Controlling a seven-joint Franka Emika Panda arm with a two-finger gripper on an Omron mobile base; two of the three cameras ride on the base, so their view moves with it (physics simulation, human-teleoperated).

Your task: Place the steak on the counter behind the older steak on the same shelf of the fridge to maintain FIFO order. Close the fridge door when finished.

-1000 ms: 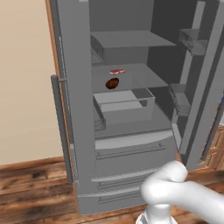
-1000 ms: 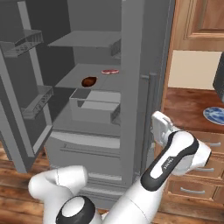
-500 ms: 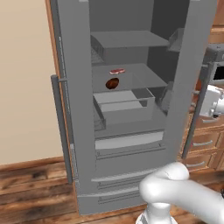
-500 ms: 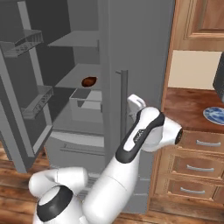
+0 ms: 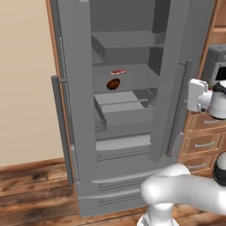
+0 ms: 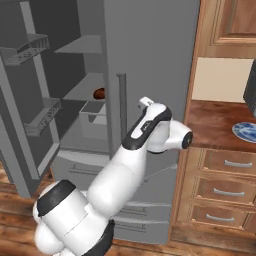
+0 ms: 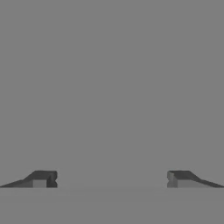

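Observation:
Inside the fridge, the pink flat steak lies on the grey shelf, just behind the darker, rounder older steak. From the right base view the older steak peeks past the edge of the right door. My gripper presses against the outer face of that right door, beside its bar handle. In the hand view the gripper stands open, its fingertips wide apart over plain grey door surface, holding nothing.
The left fridge door stands wide open with wire bins on its inside. The wooden counter lies to the right, carrying a blue plate, with drawers below. A clear crisper bin sits under the shelf.
The right fridge door has swung most of the way shut, with my hand following it leftward. The jaws have spread wider. Both steaks stay put.

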